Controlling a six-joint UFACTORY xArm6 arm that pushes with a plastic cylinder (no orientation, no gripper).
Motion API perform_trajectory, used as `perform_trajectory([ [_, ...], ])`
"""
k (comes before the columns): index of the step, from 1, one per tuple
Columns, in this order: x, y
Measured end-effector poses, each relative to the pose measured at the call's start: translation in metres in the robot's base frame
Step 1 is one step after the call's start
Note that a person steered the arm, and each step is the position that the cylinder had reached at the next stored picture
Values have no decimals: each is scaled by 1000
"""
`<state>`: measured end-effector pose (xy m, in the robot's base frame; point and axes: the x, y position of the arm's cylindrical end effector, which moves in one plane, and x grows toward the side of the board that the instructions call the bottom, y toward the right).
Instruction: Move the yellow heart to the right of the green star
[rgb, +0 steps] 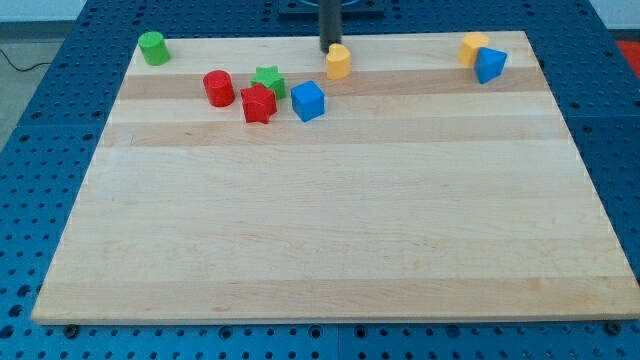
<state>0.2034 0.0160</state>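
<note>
Altogether seven blocks on the wooden board: two red, two green, two blue... no, counted by colour: two red, two green, two blue, two yellow, so eight.

Red: a cylinder and a star-like block, close together at the view's upper left.

Green: a cylinder alone near the top left corner, and the green star, touching the red star-like block's upper edge.

Blue: a cube just right of the red star-like block, and a second, angular blue block near the top right corner.

Yellow: the yellow heart near the top edge, to the right of the green star and slightly higher, apart from it; another yellow block touching the angular blue one.

One rod only, no jaws to spread or press; my tip right against the yellow heart's upper left side.
</note>
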Motion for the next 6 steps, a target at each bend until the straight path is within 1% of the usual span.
perform_trajectory([
  [1,2,22],
  [2,47,11],
  [3,90,-22],
  [4,93,-28],
  [5,88,-16],
  [6,135,7],
])
